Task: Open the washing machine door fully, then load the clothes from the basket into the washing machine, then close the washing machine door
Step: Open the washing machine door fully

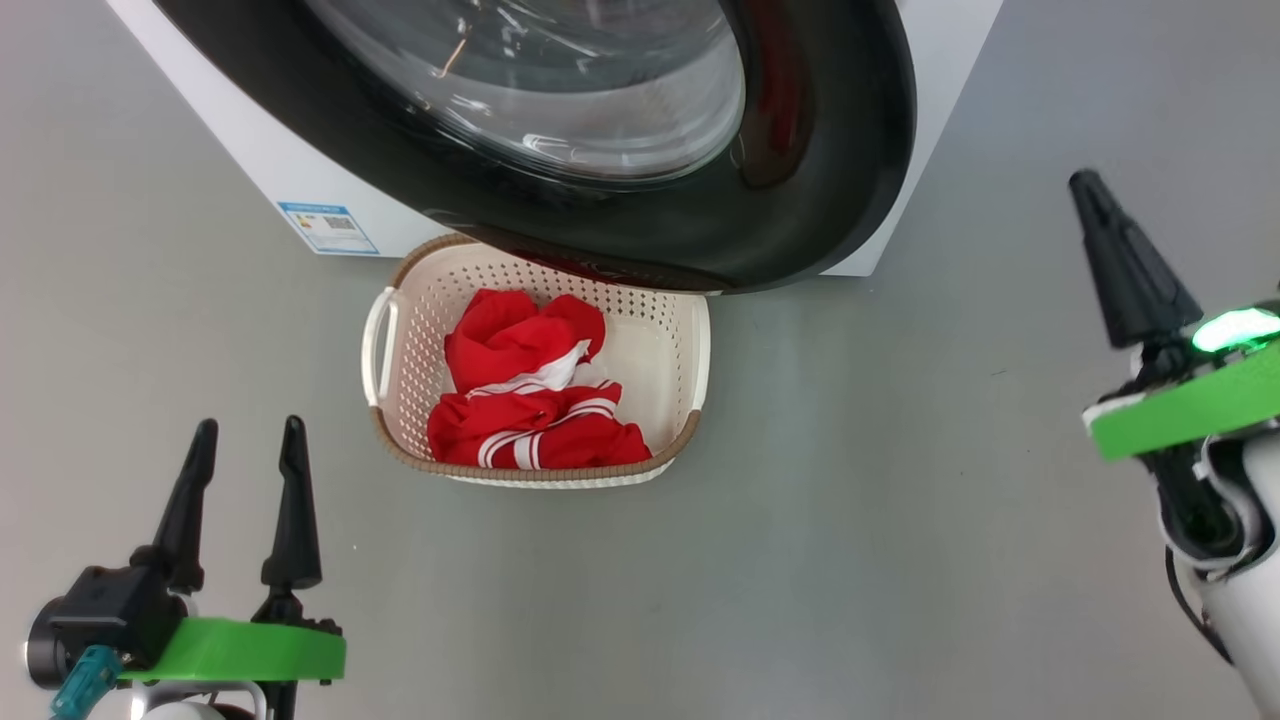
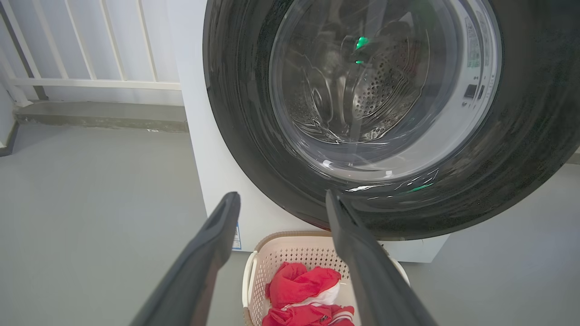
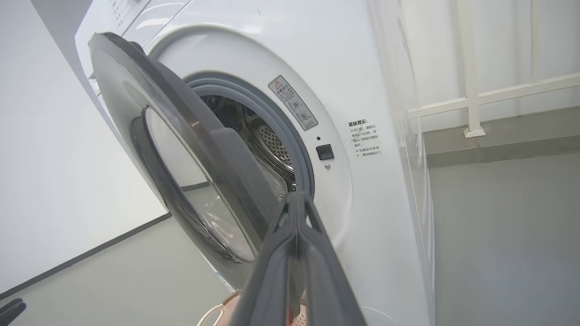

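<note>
Floor grey under basket, railing white

Left hand wide (right hand tight)

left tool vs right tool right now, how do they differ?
1. The left tool has its fingers spread open; the right tool has its fingers pressed together, shut.
2. In the head view the left tool sits low, to the lower left of the basket; the right tool sits higher, off to the right of the washing machine door.
Shared: both have dark fingers on green mounts and hold nothing.
</note>
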